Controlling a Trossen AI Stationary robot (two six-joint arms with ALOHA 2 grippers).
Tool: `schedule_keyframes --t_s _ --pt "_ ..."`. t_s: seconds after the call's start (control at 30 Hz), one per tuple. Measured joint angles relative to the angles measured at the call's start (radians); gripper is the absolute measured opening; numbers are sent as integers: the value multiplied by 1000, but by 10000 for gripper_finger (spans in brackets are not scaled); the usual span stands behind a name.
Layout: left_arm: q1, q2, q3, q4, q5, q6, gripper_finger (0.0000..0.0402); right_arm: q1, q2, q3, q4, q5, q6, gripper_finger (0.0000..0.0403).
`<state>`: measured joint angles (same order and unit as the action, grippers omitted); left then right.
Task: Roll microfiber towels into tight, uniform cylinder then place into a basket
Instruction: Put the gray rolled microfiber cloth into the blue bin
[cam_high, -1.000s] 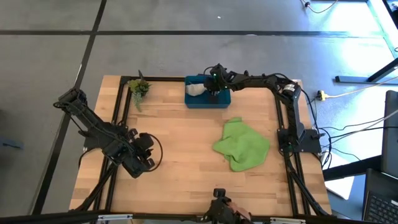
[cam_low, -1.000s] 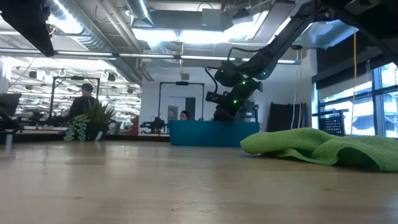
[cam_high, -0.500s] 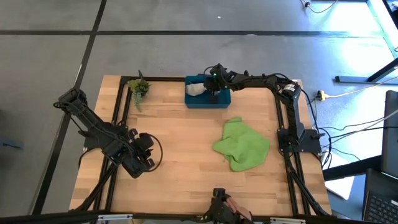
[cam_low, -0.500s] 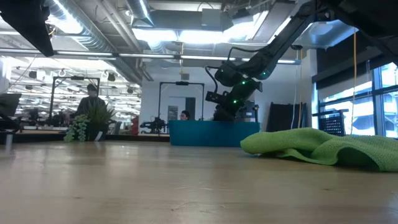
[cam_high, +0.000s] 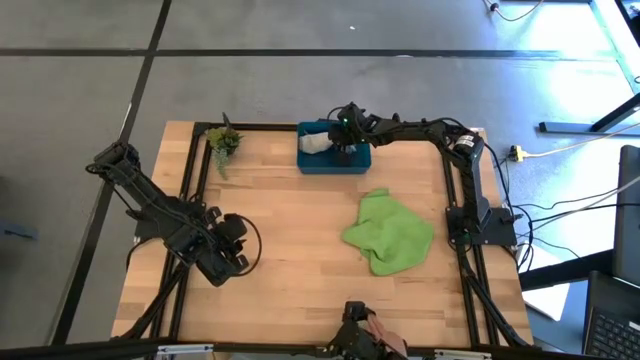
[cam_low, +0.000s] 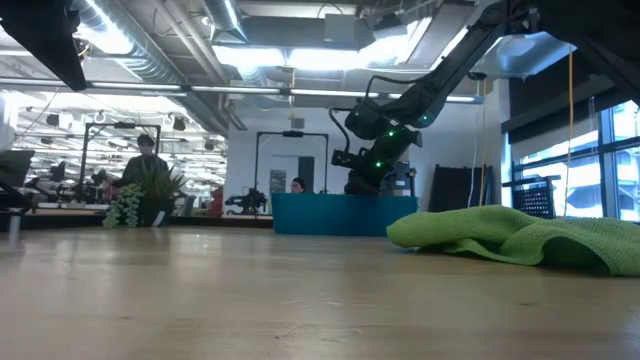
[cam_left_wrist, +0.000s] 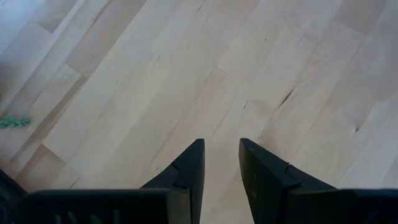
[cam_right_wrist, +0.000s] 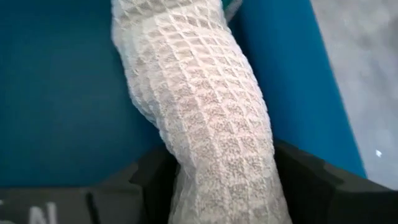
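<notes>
The light grey towel (cam_right_wrist: 199, 106), rolled into a cylinder, lies in the teal basket (cam_high: 334, 164) at the table's far edge; its other end shows pale in the high view (cam_high: 314, 144). My right gripper (cam_high: 341, 148) reaches down into the basket, its fingers apart on either side of the roll's end (cam_right_wrist: 227, 186). The lime green towel (cam_high: 390, 233) lies crumpled on the table's right half, in a loose heap (cam_low: 510, 237). My left gripper (cam_left_wrist: 222, 155) hovers open over bare wood at the near left (cam_high: 235, 262). My right gripper straddles one end of the grey roll (cam_right_wrist: 217, 174), slanting down into the basket, with the fingers (cam_right_wrist: 155, 177) lying along the roll's sides. The roll rests on the basket's floor (cam_right_wrist: 62, 93). Whether the fingers touch the cloth I cannot tell.
A small green plant sprig (cam_high: 223, 142) stands at the far left, next to the basket. A black frame (cam_high: 450, 190) runs around the tabletop. Bare wood lies between the left gripper and the green towel. A person (cam_low: 140, 165) stands in the room beyond.
</notes>
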<state>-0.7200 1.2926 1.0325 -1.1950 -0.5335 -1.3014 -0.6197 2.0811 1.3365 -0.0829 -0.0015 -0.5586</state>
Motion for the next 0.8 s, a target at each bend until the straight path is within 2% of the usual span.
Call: schedule_keyframes --t_s 0.3,0.63,0.8 --pt "0 0 0 1 0 -6 90 0 0 22 -36 7 7 237" --pt "0 0 0 1 27 -9 90 -16 0 144 -269 -31 57 223" --pt "0 0 0 2 27 -9 90 -29 0 163 -300 -34 57 222"
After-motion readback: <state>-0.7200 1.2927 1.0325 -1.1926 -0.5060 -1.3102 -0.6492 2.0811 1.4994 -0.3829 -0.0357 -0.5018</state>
